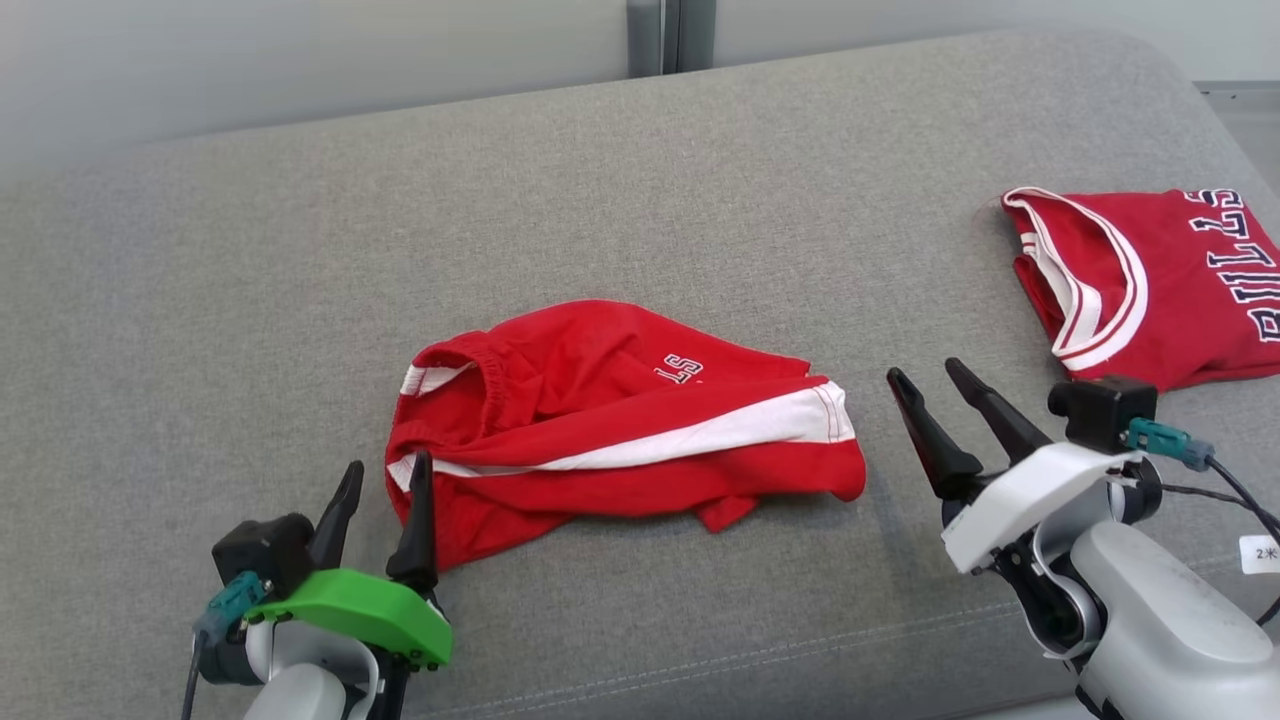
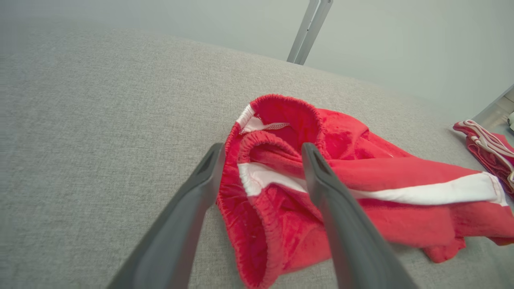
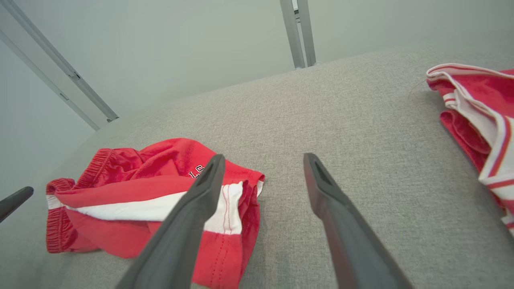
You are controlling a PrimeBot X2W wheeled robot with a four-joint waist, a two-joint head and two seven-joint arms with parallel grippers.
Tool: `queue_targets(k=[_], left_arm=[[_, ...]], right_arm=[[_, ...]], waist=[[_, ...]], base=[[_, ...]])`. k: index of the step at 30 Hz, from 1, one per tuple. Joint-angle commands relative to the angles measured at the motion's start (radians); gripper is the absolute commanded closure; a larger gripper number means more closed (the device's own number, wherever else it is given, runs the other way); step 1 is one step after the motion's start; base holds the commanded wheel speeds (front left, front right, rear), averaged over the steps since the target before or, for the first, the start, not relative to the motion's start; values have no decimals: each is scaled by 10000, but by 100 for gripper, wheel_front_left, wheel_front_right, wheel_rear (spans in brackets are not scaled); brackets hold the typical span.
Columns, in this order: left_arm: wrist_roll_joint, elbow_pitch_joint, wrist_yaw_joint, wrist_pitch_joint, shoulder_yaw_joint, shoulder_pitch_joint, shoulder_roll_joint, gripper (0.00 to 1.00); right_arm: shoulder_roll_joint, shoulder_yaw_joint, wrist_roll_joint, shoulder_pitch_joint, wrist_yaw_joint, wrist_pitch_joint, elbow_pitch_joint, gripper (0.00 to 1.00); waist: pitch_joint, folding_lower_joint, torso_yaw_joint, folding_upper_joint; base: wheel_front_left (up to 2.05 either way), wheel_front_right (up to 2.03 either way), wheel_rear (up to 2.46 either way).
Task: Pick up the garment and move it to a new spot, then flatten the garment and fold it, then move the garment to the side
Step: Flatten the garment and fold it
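Two sets of jaws are being held spread, nothing grasped: the left jaws at the waistband (image 2: 277,100) of the crumpled red shorts (image 1: 620,430), the right jaws just off the striped hem (image 3: 229,208). The shorts are lying midway on the grey cushion (image 1: 640,180). Several bunched layers are likely being risked in one pinch; the nearby red jersey (image 1: 1160,280) is being exposed to snagging.

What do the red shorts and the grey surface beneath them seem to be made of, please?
Red shorts: soft matte cloth, probably cotton or a blend; it lies in limp folds, with a gathered waistband and a stitched white stripe. Grey surface: matte woven upholstery fabric, judging by its flecked weave and front seam.
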State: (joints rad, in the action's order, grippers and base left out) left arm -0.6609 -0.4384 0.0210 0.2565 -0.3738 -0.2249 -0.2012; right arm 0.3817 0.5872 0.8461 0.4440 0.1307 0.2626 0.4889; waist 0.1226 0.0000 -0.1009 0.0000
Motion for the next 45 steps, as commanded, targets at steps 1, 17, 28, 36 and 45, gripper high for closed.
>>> queue_targets(k=[1,17,28,36,45], left_arm=[[135,269,114,42,12,306,-98,0],[179,1588,513,-162,-187,1001,-140,0],[223,1885,609,-278,-302,954,-237,0],[246,1970,676,-271,-356,964,-263,0],[188,1862,505,-519,-605,847,-255,0]], right_arm=[[28,-189,-186,-292,-2,29,-127,0],[195,857,521,233,-2,-545,829,0],[138,2190,1444,1104,-2,-877,1645,49],[373,2997,1845,1636,-2,-620,1824,100],[897,3459,2295,1652,-2,-114,1098,100]], waist=[[-127,0,27,0],[13,0,706,0],[203,0,1148,0],[220,0,1238,0],[244,0,1022,0]], base=[[0,0,0],[0,0,0],[0,0,0],[0,0,0],[0,0,0]])
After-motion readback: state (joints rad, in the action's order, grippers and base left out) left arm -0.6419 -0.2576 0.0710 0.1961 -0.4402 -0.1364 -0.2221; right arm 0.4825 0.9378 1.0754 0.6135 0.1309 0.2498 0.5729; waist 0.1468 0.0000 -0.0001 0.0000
